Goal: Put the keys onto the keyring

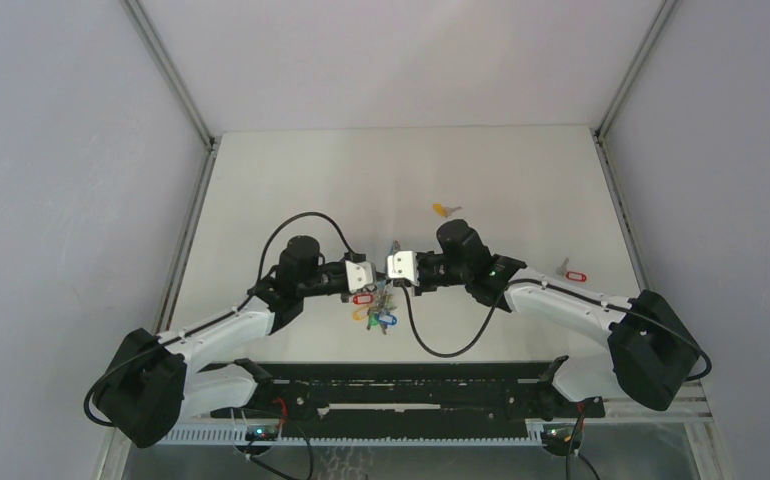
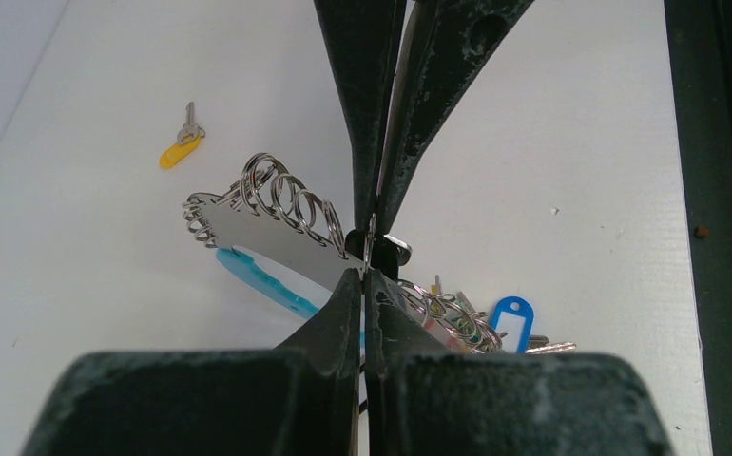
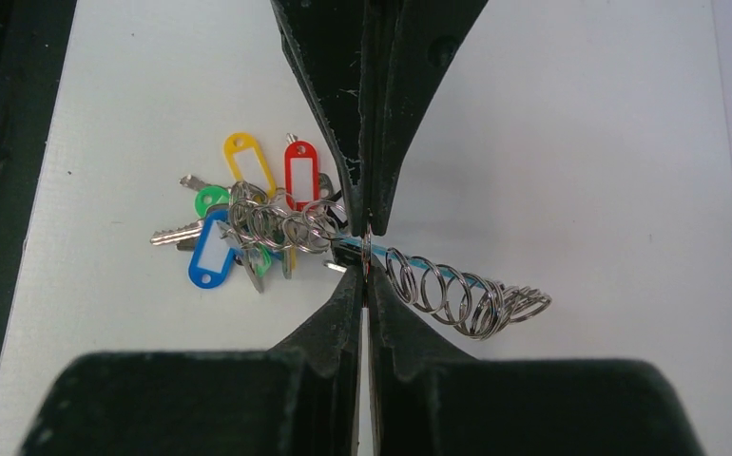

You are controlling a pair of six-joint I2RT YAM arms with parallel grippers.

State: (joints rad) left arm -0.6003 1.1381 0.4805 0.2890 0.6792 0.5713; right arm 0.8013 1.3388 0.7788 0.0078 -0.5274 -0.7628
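Found large keyring bunch (image 3: 248, 228) of silver wire coil, light-blue band and multicoloured plastic tags, with tags resting on white table (image 1: 291, 180). Noted left gripper (image 2: 370, 256) and right gripper (image 3: 367, 249) both pinched fully shut on its metal loop from opposite sides. Logged mostly bare tabletop beyond bunch. Spotted yellow-tagged silver key (image 1: 446, 210) just beyond bunch, red-tagged silver key (image 1: 573, 272) well right of it, near table edge. Cannot make out exact grip point between dark jaws. Blue band mostly hidden.
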